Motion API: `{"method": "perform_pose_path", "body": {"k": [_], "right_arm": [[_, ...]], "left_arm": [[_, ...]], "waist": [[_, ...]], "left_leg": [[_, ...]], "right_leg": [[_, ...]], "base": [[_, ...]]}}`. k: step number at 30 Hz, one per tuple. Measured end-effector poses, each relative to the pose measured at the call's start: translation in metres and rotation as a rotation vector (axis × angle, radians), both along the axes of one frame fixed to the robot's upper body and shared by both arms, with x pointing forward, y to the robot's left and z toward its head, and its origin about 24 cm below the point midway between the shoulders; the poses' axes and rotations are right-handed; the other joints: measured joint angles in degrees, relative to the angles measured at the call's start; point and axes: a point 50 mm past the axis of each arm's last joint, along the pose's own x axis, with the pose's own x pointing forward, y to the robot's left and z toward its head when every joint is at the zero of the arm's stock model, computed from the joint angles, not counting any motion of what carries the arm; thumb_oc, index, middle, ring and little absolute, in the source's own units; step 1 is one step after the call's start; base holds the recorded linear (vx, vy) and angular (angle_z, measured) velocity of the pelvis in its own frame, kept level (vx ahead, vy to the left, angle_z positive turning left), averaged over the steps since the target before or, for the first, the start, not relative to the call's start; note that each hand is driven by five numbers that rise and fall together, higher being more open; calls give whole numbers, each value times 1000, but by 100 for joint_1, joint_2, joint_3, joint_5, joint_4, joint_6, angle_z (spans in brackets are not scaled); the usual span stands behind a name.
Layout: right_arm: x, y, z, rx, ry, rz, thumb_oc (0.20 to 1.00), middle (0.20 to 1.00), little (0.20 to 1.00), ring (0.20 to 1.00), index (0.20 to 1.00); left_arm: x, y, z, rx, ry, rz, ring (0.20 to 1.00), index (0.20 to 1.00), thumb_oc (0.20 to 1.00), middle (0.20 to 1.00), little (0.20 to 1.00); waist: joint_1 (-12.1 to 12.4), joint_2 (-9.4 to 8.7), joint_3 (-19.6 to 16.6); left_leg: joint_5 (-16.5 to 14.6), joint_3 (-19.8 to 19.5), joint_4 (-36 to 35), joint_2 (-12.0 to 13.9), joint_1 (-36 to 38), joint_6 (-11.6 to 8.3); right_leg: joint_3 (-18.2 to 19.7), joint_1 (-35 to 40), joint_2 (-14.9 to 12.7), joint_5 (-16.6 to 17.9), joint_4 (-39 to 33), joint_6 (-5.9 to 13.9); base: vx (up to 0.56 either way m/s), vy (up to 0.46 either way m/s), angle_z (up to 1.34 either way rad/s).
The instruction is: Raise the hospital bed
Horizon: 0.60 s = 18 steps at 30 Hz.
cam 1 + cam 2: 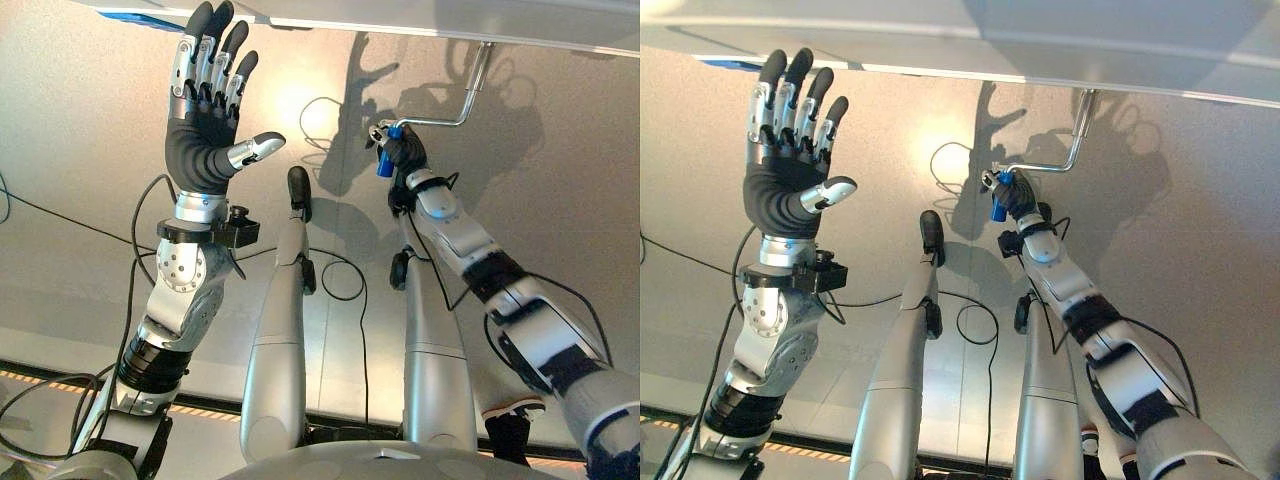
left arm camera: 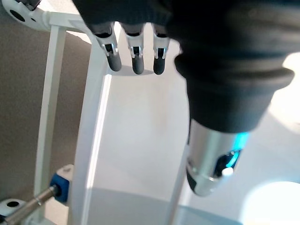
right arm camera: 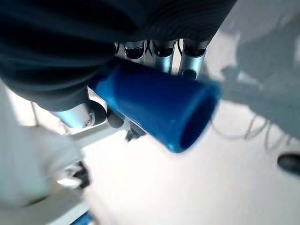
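My right robot hand (image 1: pixel 403 150) is curled tight around the blue handle (image 1: pixel 384 163) of the bed's crank (image 1: pixel 462 103); from my wrist I see the blue grip (image 3: pixel 154 110) running across my palm, fingers (image 3: pixel 161 56) wrapped over it and its open end poking out past them. In my head view this grasp sits at about one o'clock from the centre. From the handle a thin metal rod runs toward three o'clock, bends, and climbs toward twelve o'clock up to the pale underside edge of the hospital bed (image 1: pixel 450 22), which spans the top of the view. My left robot hand (image 1: pixel 205 120) is raised at about ten o'clock, well apart from the crank, fingers straight and spread, thumb out to the side, holding nothing; its fingertips reach close to the bed's edge. Past its fingers (image 2: pixel 135 54) my left wrist camera shows the bed's white frame bars (image 2: pixel 91 140) and a metal shaft with a blue end piece (image 2: pixel 60 186). Beneath everything lies the pale grey floor (image 1: pixel 80 120).
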Motion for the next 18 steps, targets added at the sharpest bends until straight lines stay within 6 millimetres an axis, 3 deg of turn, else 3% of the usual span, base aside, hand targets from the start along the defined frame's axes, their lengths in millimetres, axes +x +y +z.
{"method": "perform_pose_path", "body": {"k": [2, 7, 18], "right_arm": [[-18, -8, 1, 132, -31, 45, 200, 200, 200, 200, 200], [-41, -29, -9, 244, -47, 50, 200, 200, 200, 200, 200], [-46, -30, -16, 397, -51, 22, 200, 200, 200, 200, 200]], "left_arm": [[-2, 6, -5, 27, 16, 18, 1000, 1000, 1000, 1000, 1000], [-8, 22, -15, 63, 43, 65, 1000, 1000, 1000, 1000, 1000], [-15, 25, -10, 85, -2, 48, 1000, 1000, 1000, 1000, 1000]], "waist": [[-71, 13, 8], [-202, 2, 15], [-504, -94, 60]], "left_leg": [[0, -3, -18, -23, 9, 2], [-21, 47, -43, -103, 110, 49], [-90, 164, -26, -189, 273, 173]], "right_leg": [[0, 1, -20, -24, 28, 13], [50, 38, -84, -59, 83, 46], [190, 234, -156, -2, -70, 189]], "base": [[-7, -22, 6], [-2, -3, 1], [-4, -19, -2]]}}
